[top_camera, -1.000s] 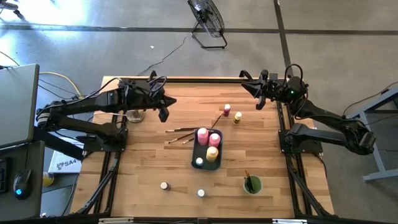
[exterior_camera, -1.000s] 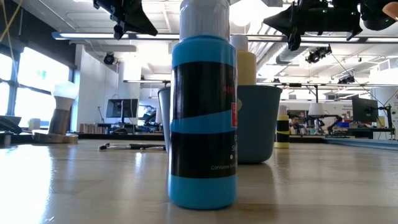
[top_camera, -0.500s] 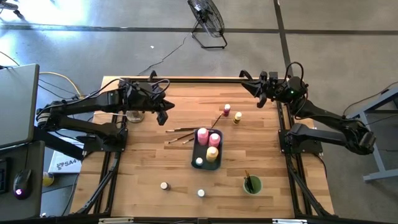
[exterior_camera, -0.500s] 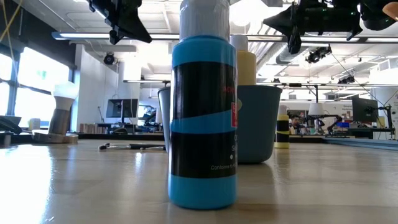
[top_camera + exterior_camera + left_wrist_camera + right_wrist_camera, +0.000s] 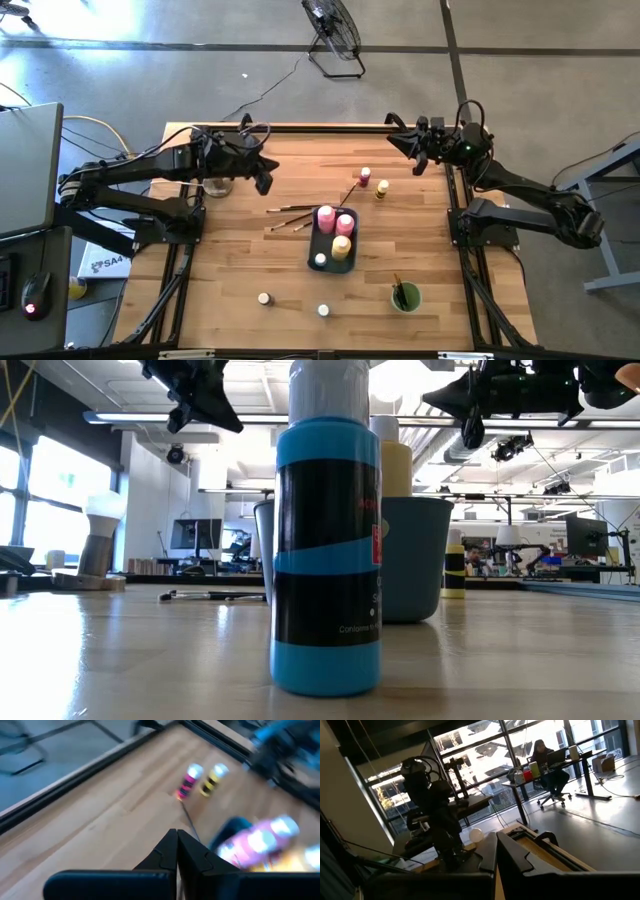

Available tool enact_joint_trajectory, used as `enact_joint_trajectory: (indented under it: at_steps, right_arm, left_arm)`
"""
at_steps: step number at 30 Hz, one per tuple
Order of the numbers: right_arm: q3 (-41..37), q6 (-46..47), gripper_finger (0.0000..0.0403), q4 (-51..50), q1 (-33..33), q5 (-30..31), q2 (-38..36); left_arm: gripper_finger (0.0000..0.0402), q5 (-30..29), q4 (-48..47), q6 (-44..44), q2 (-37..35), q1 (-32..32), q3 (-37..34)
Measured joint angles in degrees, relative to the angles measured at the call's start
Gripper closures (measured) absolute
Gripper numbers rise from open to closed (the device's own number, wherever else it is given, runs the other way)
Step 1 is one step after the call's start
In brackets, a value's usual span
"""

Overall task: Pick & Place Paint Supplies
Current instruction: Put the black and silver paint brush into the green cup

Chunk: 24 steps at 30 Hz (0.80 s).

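A blue-grey tray [image 5: 313, 255] at mid-table holds two pink bottles [image 5: 326, 217], a yellow bottle [image 5: 342, 245] and a pale-capped jar [image 5: 320, 260]. Beyond it a small pink bottle [image 5: 365, 177] and a small yellow one [image 5: 381, 188] stand on the wood. Thin paintbrushes [image 5: 290, 210] lie left of the tray. Two more jars [image 5: 264, 298] [image 5: 323, 311] stand near the front edge. My left gripper [image 5: 265, 178] hovers shut above the far left of the table. My right gripper [image 5: 392, 143] hovers shut over the far right edge, pointing nearly level.
A green cup [image 5: 405, 297] with a brush in it stands at the near right. A glass jar [image 5: 218, 186] sits under my left arm. In the low view the nearest jar, blue-bodied [image 5: 325, 550], fills the middle. Bare wood lies at the near left.
My left gripper has rolled a little about its own axis and tipped slightly, staying in place and shut. Nothing on the table has moved.
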Motion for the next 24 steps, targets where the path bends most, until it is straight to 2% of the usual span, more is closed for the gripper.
enact_joint_trajectory:
  at_steps: [2, 6, 24]
  right_arm:
    - [0.0, -0.1, 0.0401, 0.0, 0.0, 0.0, 0.1]
    - [0.0, -3.1, 0.0401, -0.2, 0.0, 0.0, 0.2]
    - [0.0, -4.2, 0.0401, -0.2, 0.0, 0.9, 0.2]
  left_arm:
    - [0.0401, -2.4, 0.0, -3.2, 0.0, 0.0, 0.0]
    - [0.0401, -3.0, 0.0, -5.8, 0.4, 0.0, 0.0]
    - [0.0401, -2.8, -0.5, -1.3, 3.5, 0.0, 0.0]
